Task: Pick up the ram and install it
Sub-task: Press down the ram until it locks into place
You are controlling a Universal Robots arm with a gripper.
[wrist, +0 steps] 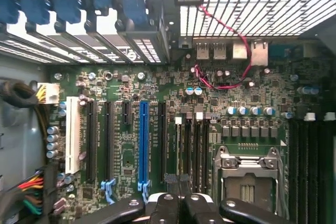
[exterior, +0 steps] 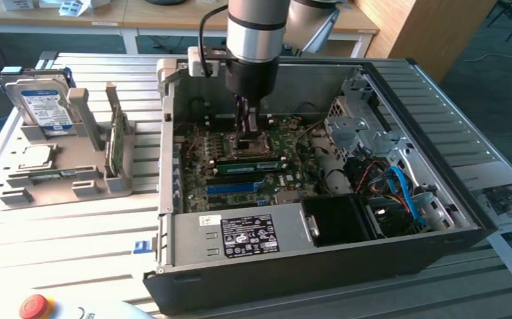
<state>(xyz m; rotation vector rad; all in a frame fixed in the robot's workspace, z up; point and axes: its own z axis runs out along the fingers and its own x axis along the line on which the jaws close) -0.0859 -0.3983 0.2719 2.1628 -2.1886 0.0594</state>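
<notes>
Inside open case (exterior: 327,252), shut claw (exterior: 248,123), seemingly empty.

Slatted metal worktable (exterior: 78,232), wooden desks (exterior: 149,16) behind, wooden panel (exterior: 415,33), grey floor (exterior: 504,60)

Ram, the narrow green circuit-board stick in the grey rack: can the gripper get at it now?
Probably not directly: the gripper is shut, low inside the black computer case, whose wall stands between it and the ram.
</notes>
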